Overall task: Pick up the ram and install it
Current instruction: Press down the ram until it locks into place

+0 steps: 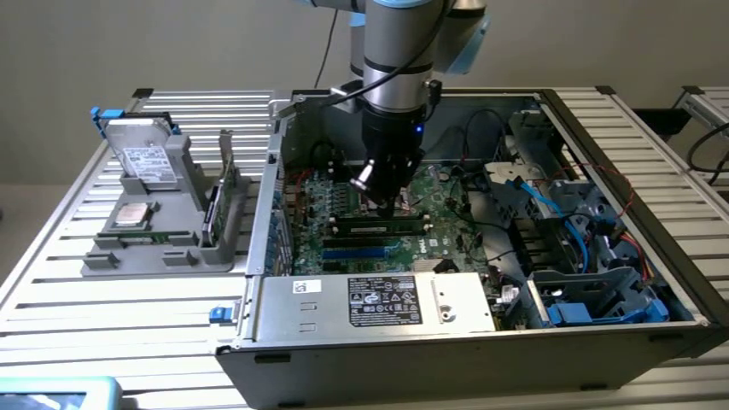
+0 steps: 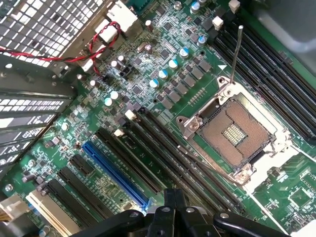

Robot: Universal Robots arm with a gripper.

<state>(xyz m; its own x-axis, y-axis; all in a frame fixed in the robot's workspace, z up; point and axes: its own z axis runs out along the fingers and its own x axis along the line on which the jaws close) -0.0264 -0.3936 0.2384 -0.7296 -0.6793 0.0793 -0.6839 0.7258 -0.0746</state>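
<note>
From outside, we see our gripper (image 1: pixel 385 198) low over the motherboard (image 1: pixel 450 201), the ram (image 1: pixel 381 227) seated just below it. At the wrist, we see the fingers shut; a half-seated stick might lift out.

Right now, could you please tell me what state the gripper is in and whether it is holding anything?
Gripper: low inside the computer case, right above the ram in the motherboard; shut, holding nothing.
</note>
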